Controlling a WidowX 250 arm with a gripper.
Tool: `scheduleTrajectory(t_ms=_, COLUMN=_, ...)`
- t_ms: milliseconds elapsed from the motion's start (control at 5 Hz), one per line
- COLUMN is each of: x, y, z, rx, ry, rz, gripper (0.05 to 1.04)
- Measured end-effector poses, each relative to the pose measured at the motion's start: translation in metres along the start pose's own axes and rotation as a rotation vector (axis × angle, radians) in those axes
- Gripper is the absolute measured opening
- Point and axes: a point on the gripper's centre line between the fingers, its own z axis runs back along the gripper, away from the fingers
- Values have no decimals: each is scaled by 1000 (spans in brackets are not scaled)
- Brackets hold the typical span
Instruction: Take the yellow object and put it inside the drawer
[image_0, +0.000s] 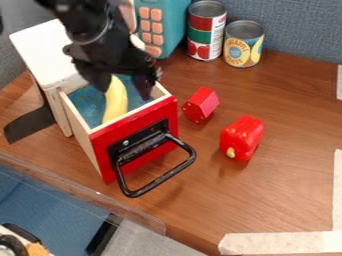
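At the far left of your view, a black flat piece (30, 122) sticks out beside the white cabinet (43, 52). Next comes the drawer (137, 137), pulled open towards the near side, with a blue inside, a red front and a black looped handle (162, 178). Your yellow object (115, 102), banana-shaped, is inside the drawer, its lower end near the front wall. Your gripper (123, 90) hangs down over the drawer, its two fingers spread apart, with the upper end of the yellow object between them, closer to the left-hand finger in the view. Behind the gripper stands a teal toy (175, 22) with peach buttons. Right of that, you have a red six-sided block (202, 104) on the wooden table (287, 100), and behind it a tall can (206, 30) just beside a shorter can (244, 45). Nearer you sits a red toy pepper (242, 137), stem facing the near side. White tape (287, 242) marks the table at the lower right.
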Motion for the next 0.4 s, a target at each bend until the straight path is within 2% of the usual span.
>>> scheduleTrajectory(t_ms=200, x=1, y=-24, z=15, rx=-34, ry=65, rz=-162, gripper=1001)
scheduleTrajectory(t_ms=400, x=-9, y=-48, z=23, rx=-34, ry=129, rz=-293, gripper=1001)
